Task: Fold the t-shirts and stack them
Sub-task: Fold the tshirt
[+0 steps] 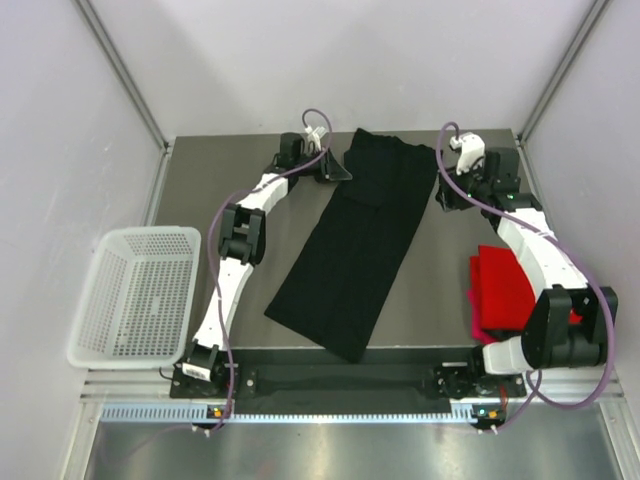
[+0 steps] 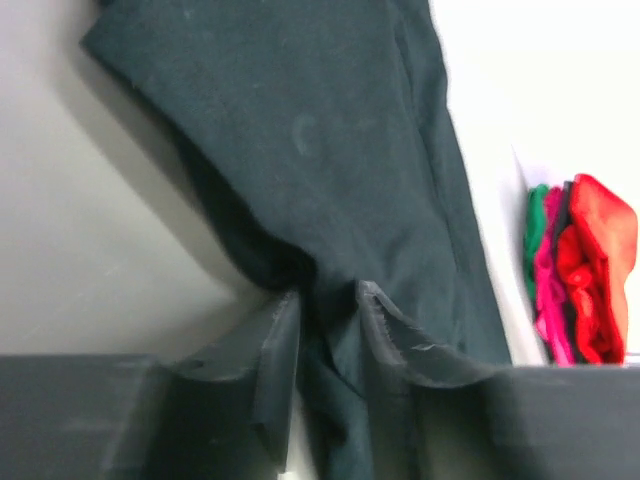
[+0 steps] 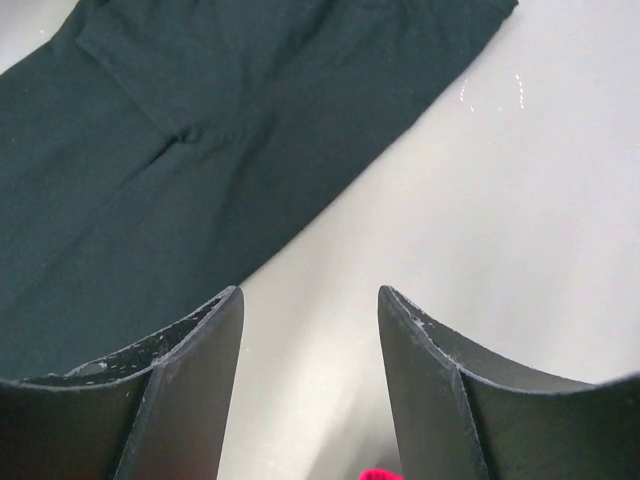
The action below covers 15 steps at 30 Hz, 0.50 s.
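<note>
The large black t-shirt (image 1: pixel 352 245) lies folded into a long strip slanting across the table, its far end near the back edge. My left gripper (image 1: pixel 335 172) is at the strip's far left edge, shut on a pinch of the black cloth (image 2: pixel 330 330). My right gripper (image 1: pixel 443 193) hovers open and empty just right of the shirt's far end, and the black shirt (image 3: pixel 200 140) fills the upper left of its view. A folded red t-shirt (image 1: pixel 503 290) lies on a magenta one (image 1: pixel 473 305) at the right, partly under my right arm; this stack also shows in the left wrist view (image 2: pixel 585 270).
A white plastic mesh basket (image 1: pixel 140 295) stands on the table's left side. The dark table (image 1: pixel 220 180) has grey walls close on the left, back and right. A green layer (image 2: pixel 537 225) shows in the folded stack.
</note>
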{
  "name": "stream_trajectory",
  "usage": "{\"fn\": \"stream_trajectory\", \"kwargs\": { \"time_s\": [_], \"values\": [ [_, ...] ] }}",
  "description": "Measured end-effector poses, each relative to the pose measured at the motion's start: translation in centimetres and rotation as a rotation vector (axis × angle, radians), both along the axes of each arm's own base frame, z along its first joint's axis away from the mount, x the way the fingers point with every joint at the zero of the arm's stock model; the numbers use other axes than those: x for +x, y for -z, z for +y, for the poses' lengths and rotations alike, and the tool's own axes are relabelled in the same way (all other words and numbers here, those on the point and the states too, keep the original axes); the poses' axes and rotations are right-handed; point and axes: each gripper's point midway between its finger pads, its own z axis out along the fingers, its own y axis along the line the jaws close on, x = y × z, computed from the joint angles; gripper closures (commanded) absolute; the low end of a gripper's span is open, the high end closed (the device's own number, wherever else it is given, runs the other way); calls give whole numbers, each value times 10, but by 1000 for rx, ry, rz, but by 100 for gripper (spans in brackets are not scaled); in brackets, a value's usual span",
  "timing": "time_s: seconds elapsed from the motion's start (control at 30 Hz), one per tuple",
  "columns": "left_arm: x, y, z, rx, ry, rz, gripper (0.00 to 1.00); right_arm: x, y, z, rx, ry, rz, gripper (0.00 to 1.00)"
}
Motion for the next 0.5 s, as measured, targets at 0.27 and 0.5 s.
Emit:
{"fn": "stream_trajectory", "kwargs": {
  "time_s": [0.27,0.5],
  "values": [
    [10,8,-3,4,-73,24,100,-7,-1,-10,19,21,-10,43],
    [17,9,3,33,-107,7,100,-7,2,-19,28,47,-9,42]
  ]
}}
